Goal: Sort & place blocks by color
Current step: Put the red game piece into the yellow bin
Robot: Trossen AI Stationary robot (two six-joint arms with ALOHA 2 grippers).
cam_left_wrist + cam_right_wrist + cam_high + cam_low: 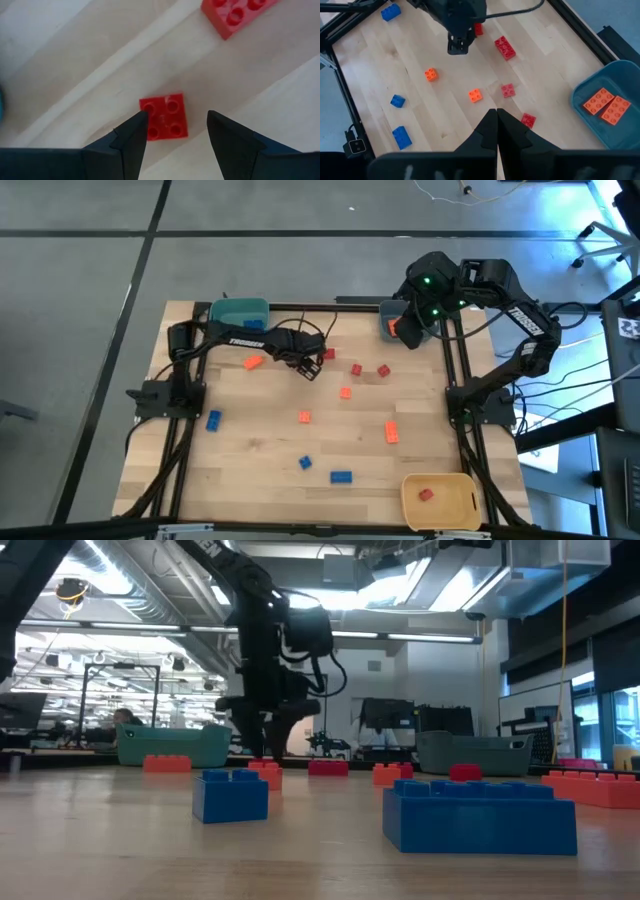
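Note:
Red, orange and blue blocks lie scattered flat on the wooden table [250,480]. My left gripper [177,118] is open and points steeply down just above a small square red block [165,118]. Its fingers stand to either side of that block, one fingertip [136,129] over the block's edge. A longer red block [234,15] lies a little beyond. In the high view my left gripper [312,368] is at the table's far middle. My right gripper [496,120] is shut and empty, high over the far right by the grey-blue bin [392,312].
The grey-blue bin [620,80] holds two orange blocks [607,106]. A teal bin [240,312] stands at the far left. A yellow bin [462,502] at the near right holds one red block [425,495]. Blue blocks [341,476] lie toward the near edge and orange ones [304,417] mid-table.

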